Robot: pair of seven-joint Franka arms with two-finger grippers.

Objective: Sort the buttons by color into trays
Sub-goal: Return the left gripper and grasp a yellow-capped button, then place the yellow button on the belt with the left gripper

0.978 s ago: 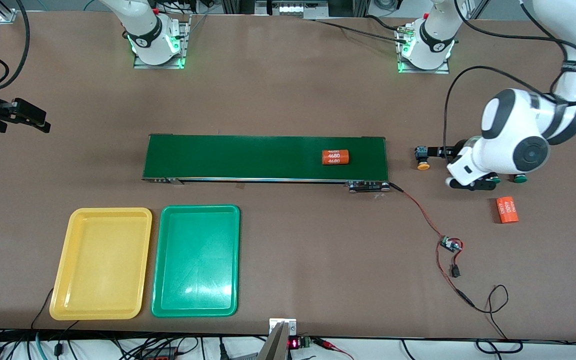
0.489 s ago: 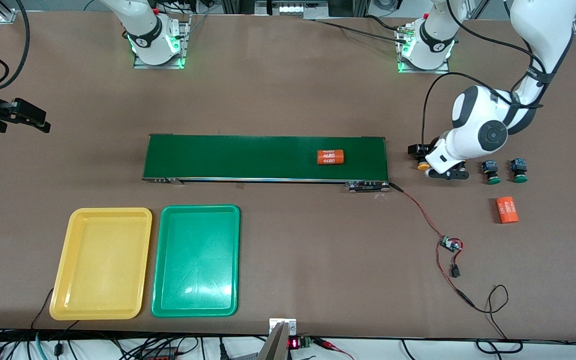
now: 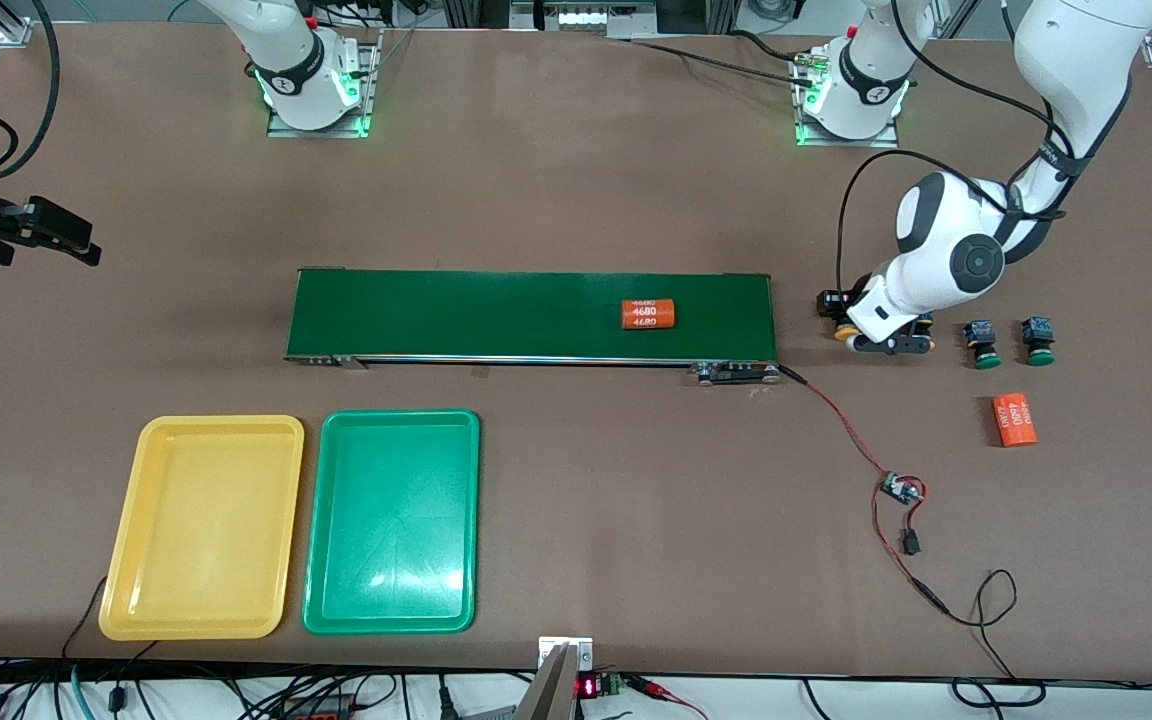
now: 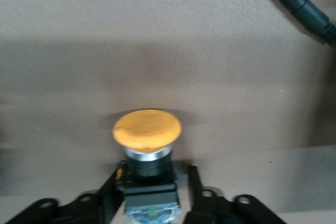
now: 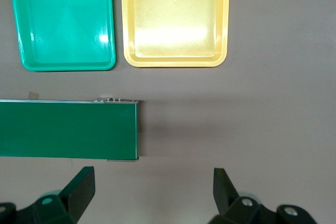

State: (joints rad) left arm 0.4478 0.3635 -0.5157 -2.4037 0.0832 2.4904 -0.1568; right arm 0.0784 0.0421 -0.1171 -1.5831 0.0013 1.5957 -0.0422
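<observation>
Tabletop: left claw (image 4: 151, 192) is closing around yellow button (image 4: 147, 129).

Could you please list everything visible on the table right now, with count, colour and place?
Yellow button: one, yellow-orange cap, off the conveyor's end toward the left arm, between the left end effector's fingers.
Green buttons: two, green caps, side by side farther toward the left arm's end.
Orange cylinders: two; one on the conveyor, one on the table.
Conveyor: one, dark green, mid-table.
Yellow tray, green tray: one each, empty, nearer the camera than the conveyor.
Left end effector: closing on the yellow button.
Right end effector: open, waiting at the right arm's end.
</observation>
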